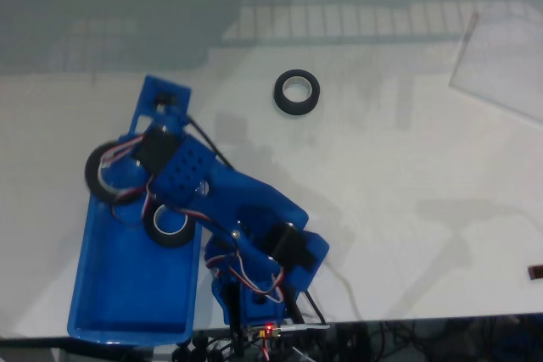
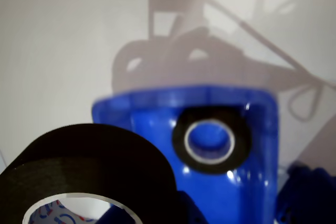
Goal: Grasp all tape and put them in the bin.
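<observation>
Black tape roll (image 1: pixel 109 171) at the blue arm's claw (image 1: pixel 127 167), over the upper left edge of a blue bin (image 1: pixel 110 286)

In the wrist view that matte roll (image 2: pixel 89 166), pale core showing, fills the lower left, close against the camera; whether the fingers clamp it, or how wide they stand, cannot be told. A second ring-shaped roll (image 1: pixel 170 224) lies flat inside the glossy, round-cornered plastic bin, near its right wall in the fixed view. A third roll (image 1: pixel 297 92) lies flat on the white table (image 1: pixel 407 192), well apart
</observation>
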